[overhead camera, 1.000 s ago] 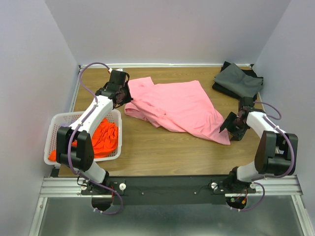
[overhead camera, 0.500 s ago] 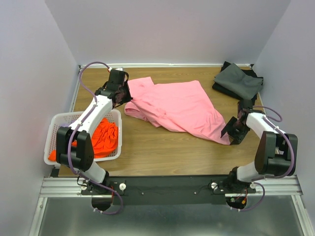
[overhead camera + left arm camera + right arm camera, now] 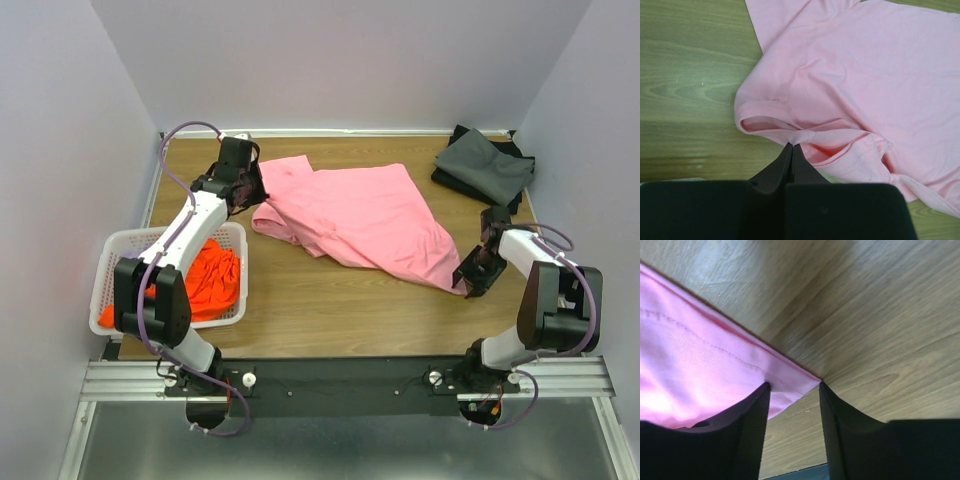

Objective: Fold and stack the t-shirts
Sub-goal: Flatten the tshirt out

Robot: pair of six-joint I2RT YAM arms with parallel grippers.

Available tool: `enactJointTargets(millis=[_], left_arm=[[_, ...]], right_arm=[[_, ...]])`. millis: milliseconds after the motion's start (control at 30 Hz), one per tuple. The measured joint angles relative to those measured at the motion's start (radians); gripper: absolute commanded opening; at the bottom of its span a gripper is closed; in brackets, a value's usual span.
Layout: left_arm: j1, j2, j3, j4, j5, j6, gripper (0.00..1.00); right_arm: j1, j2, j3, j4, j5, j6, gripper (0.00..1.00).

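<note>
My soft light pink cloth t-shirt [image 3: 360, 220] lies rumpled in the middle of the brown wooden table [image 3: 330, 300]. My left gripper [image 3: 792, 146] is pinched tight on a fold at the shirt's edge. My right gripper [image 3: 794, 390] is part open, with the stitched hem corner between its fingers. Folded dark grey t-shirts [image 3: 485, 165] sit in the far right corner.

White arm links [image 3: 195, 225], black joints [image 3: 165, 300], looping purple cables [image 3: 167, 150].
</note>
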Motion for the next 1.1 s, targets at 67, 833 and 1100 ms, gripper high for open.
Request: enactJointTargets(millis=[67,833,1100], left_arm=[[0.002,0.002,0.006,0.000,0.002,0.002,0.00],[0.005,-0.042,0.412,0.066,0.070,0.040,0.00],[-0.002,-0.246,0.457,0.131,0.100,0.072,0.00]], right_arm=[[0.000,0.000,0.000,-0.002,0.005,0.005,0.36],[0.000,0.069,0.903,-0.097,0.015,-0.085,0.02],[0.000,0.023,1.122,-0.108,0.011,-0.105,0.02]])
